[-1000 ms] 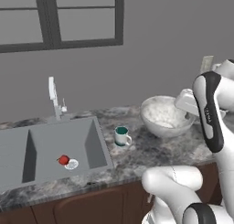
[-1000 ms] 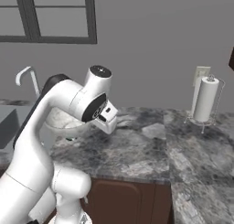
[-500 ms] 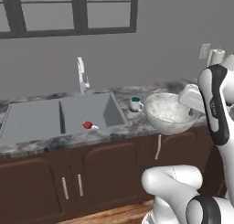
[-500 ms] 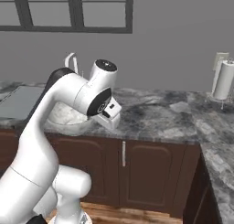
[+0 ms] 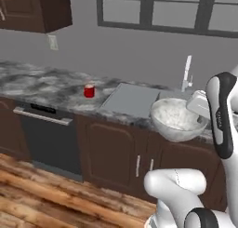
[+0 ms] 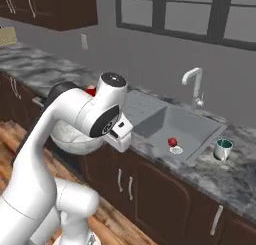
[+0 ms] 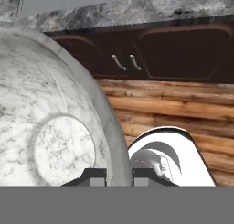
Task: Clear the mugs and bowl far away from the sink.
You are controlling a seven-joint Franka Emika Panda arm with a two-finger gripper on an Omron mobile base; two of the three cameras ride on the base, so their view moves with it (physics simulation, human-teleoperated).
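My gripper (image 7: pixel 119 174) is shut on the rim of the marbled whitish bowl (image 7: pixel 50 127), one fingertip inside and one outside. The bowl (image 5: pixel 175 120) hangs in the air in front of the counter edge, over the wooden floor, with the gripper (image 5: pixel 199 110) at its right rim. In the right base view the bowl (image 6: pixel 70 138) is mostly hidden behind my arm. The red mug (image 5: pixel 89 90) stands on the counter left of the sink's drainboard (image 5: pixel 130 99). The white mug with a teal inside (image 6: pixel 223 149) stands on the counter right of the sink (image 6: pixel 192 125).
A slim faucet (image 6: pixel 194 84) rises behind the sink. A small red round thing (image 6: pixel 172 141) lies in the basin beside the drain. A dark dishwasher front (image 5: pixel 46 138) sits under the counter at the left. Dark cabinets (image 6: pixel 165 194) line the counter front above the wooden floor (image 5: pixel 42 194).
The whole picture has shifted: the base has driven back from the counter and turned to the left. The sink now lies further right. The bowl stays in the gripper.
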